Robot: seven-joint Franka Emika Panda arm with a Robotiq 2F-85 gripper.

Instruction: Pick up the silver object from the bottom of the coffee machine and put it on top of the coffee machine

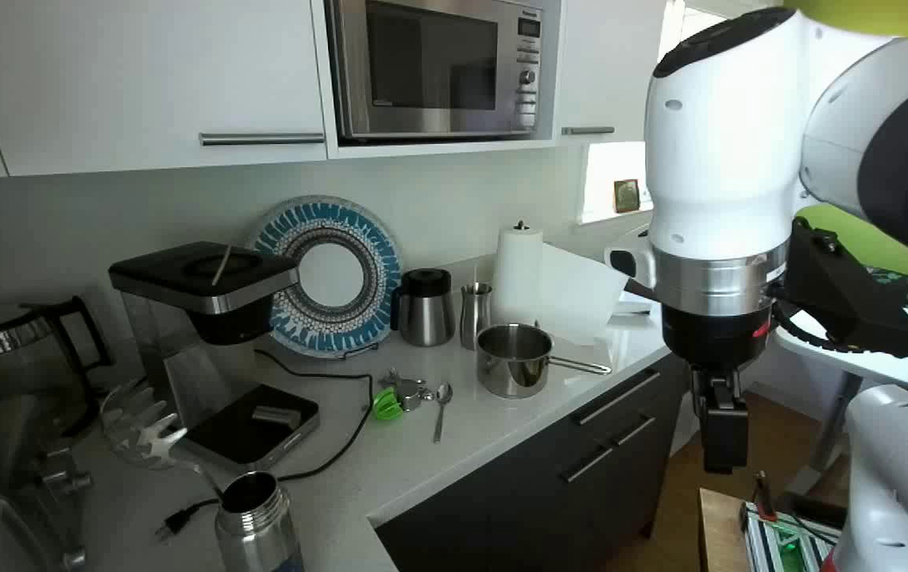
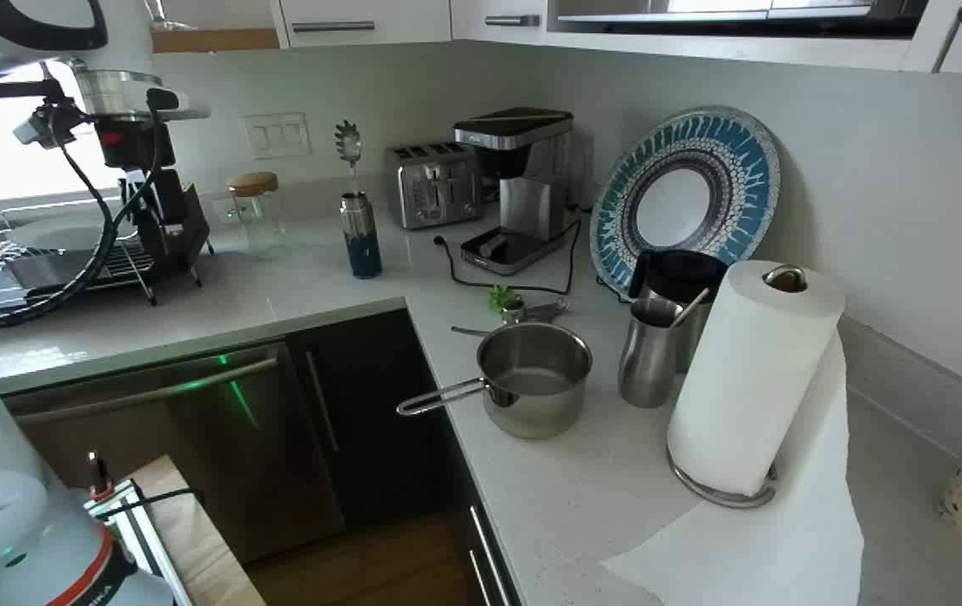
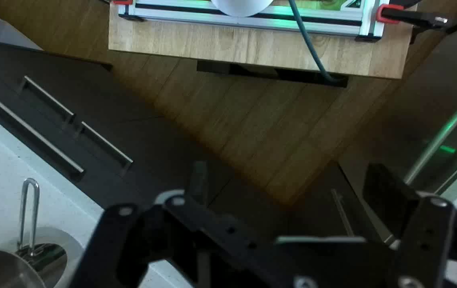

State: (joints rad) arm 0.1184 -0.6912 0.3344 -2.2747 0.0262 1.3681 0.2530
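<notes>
The Robotiq gripper (image 3: 288, 184) is held with its fingers (image 3: 390, 196) spread apart and nothing clamped between them; in an exterior view it is seen at the right of the frame. The silver cylinder (image 1: 277, 416) is found well apart from it, left of centre in the lower half of the same frame, rested on its side on the drip tray (image 1: 219, 435) of the coffee machine (image 1: 211, 381). Its long axis appears to be pointed from the tray's back toward its front edge. A leftward reach across that frame is judged to be needed, with the axis straddled by the fingers.
</notes>
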